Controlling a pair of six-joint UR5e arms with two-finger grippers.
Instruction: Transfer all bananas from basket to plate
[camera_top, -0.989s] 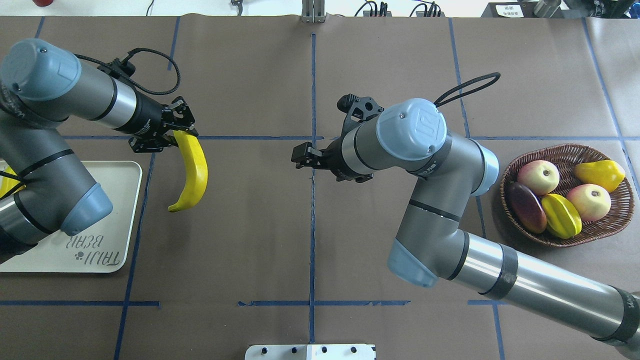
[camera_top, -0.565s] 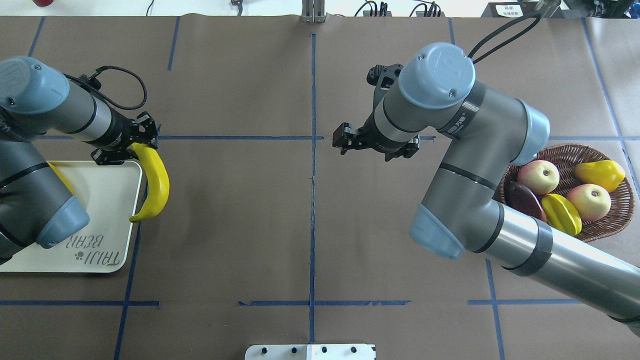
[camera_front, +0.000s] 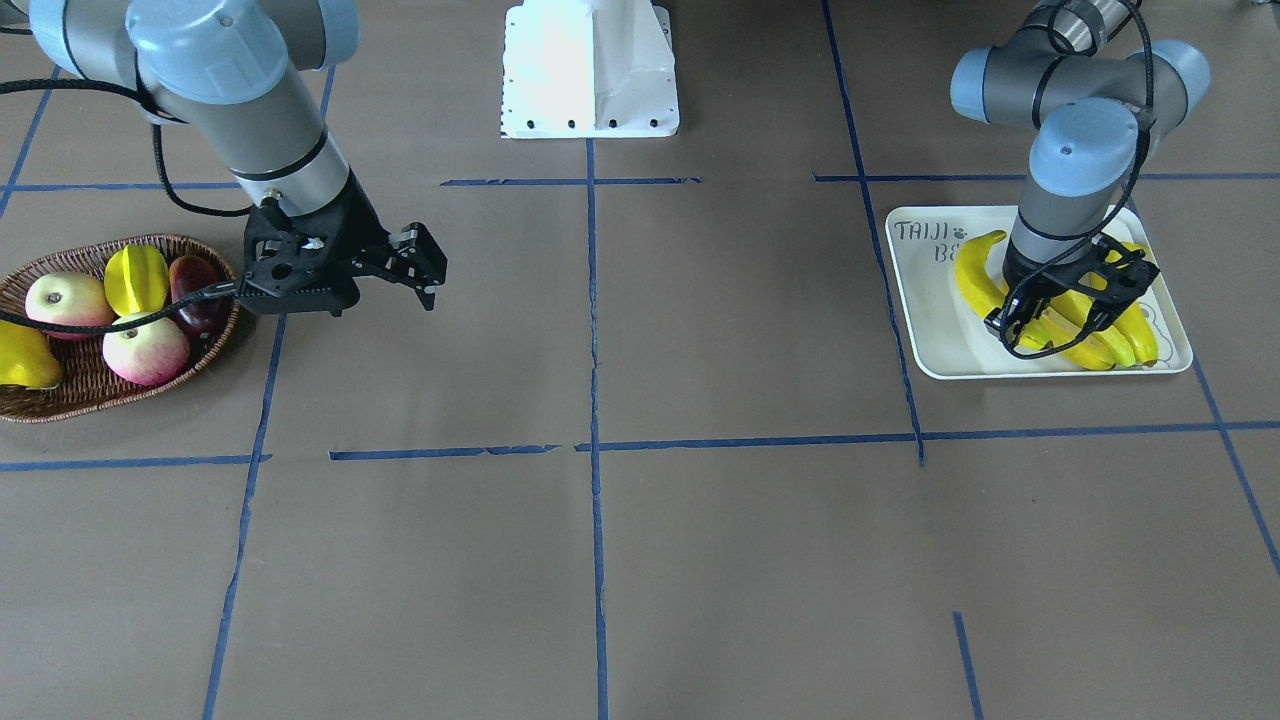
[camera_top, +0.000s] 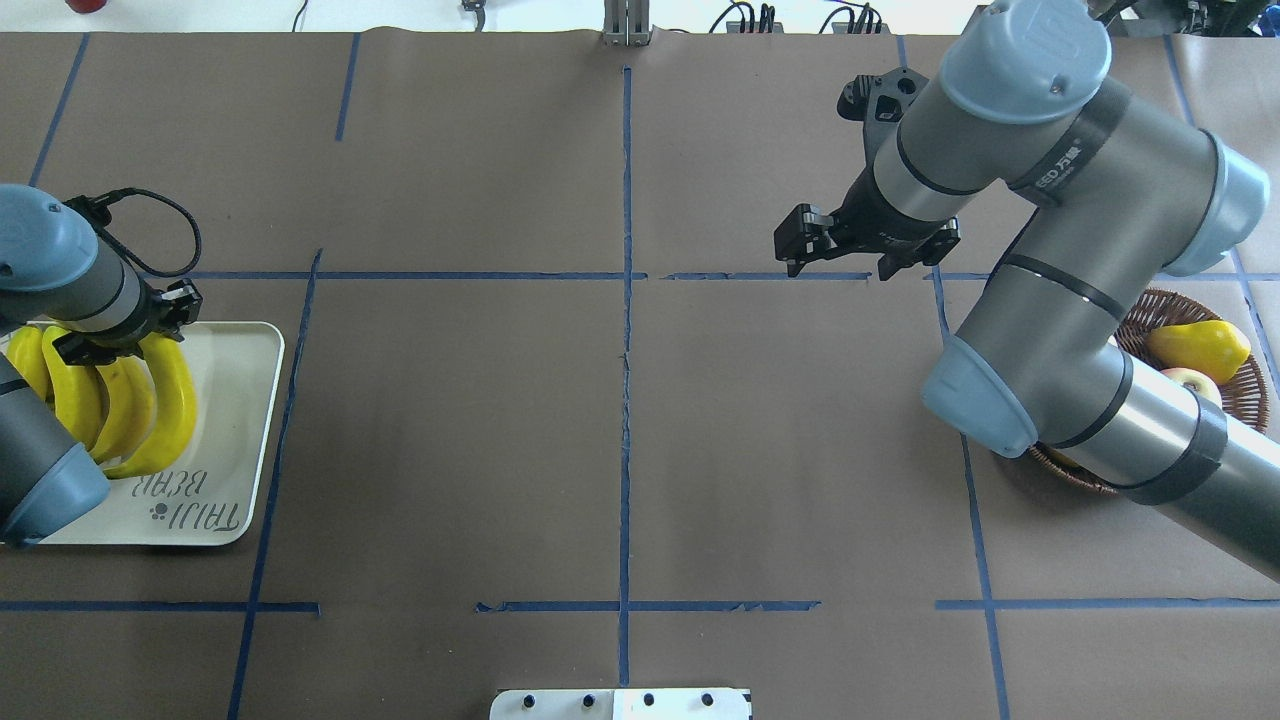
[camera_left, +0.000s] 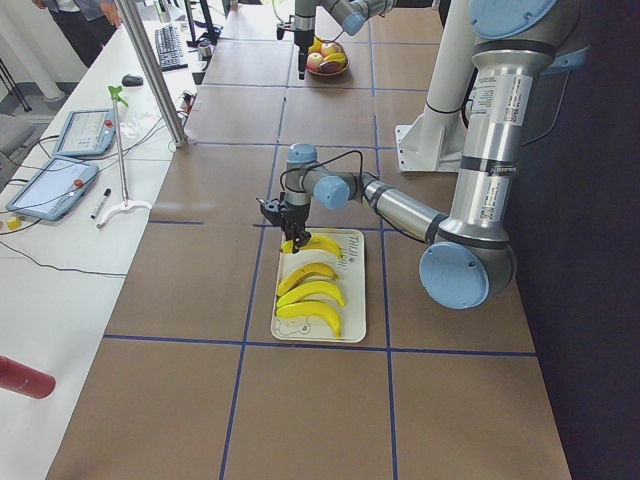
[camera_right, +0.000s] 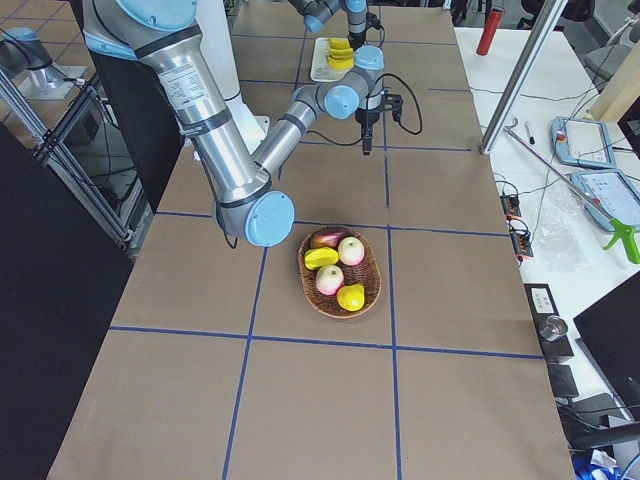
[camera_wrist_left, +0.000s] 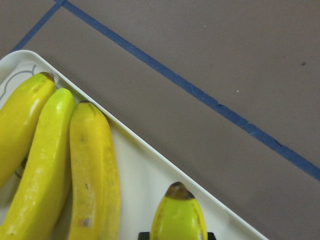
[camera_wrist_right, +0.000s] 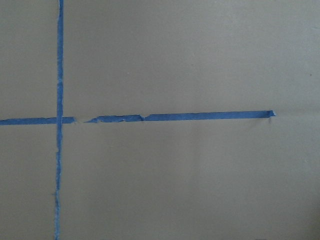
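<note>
Overhead exterior, entries in order.

**Left gripper** (camera_top: 130, 330): low over the far edge of the plate (camera_top: 235, 400), jaws clamped on the end of the held banana (camera_top: 172, 400). The wrist view shows that end pinched between the fingers, close to the rim.

**Held banana:** points across the plate's short side. Whether its weight is down on the plate cannot be told.

**Other bananas** (camera_top: 80, 395): three, side by side on the plate, just beside the held one on the side away from the table's middle.

**Right gripper** (camera_front: 420, 265): jaws apart, empty, above bare table (camera_top: 450, 430) near the basket (camera_front: 60, 405).

**Basket:** holds apples (camera_front: 145, 350), a starfruit (camera_front: 135, 278) and other fruit. No banana shows in it, so this is judged the last transfer, with only any remaining lowering and the release outstanding.

**Hazards:**
- If the fingers part before the banana is settled, the curved fruit may rock, roll onto its neighbour, or slide its end over the nearby rim.
- If the arm lifts before the jaws are fully apart, it would drag the banana off the plate.
- A sideways retreat could knock the neighbouring row.
- The right arm, if it swings low, could clip the basket.
</note>
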